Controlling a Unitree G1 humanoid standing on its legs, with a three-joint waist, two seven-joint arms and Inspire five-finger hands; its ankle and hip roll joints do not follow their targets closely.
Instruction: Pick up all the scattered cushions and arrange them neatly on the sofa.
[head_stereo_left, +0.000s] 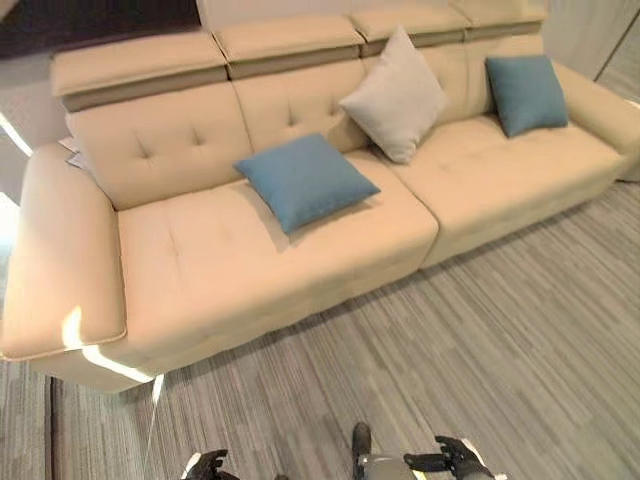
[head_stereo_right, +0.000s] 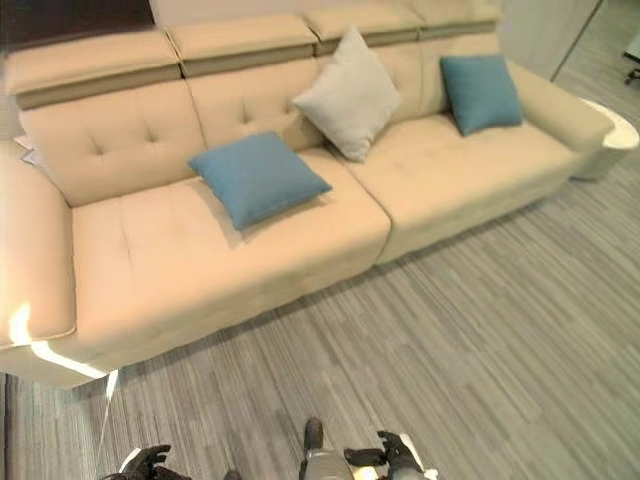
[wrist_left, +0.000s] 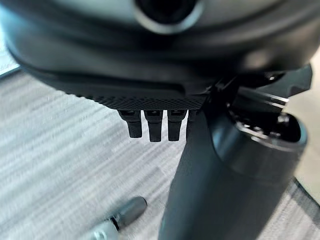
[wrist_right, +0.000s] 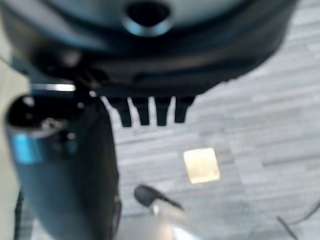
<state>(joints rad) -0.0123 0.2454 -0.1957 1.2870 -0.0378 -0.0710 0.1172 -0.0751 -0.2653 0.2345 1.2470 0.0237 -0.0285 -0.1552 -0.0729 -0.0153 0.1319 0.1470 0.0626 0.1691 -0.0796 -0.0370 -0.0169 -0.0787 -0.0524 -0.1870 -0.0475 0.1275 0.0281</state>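
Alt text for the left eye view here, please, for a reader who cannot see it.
A long beige tufted sofa holds three square cushions: a blue one lying flat on the seat, a light grey one and a second blue one propped against the backrest. Both dark hands, left and right, hang low over the grey striped carpet, holding nothing.

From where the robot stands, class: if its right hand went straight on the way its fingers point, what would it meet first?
Probably the grey carpet floor: the right hand holds nothing, and its straight fingers point down at bare floor. Depth is unclear.

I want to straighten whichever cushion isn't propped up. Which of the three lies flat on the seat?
The blue cushion nearest the left armrest lies flat; the grey cushion and the other blue cushion lean against the backrest.
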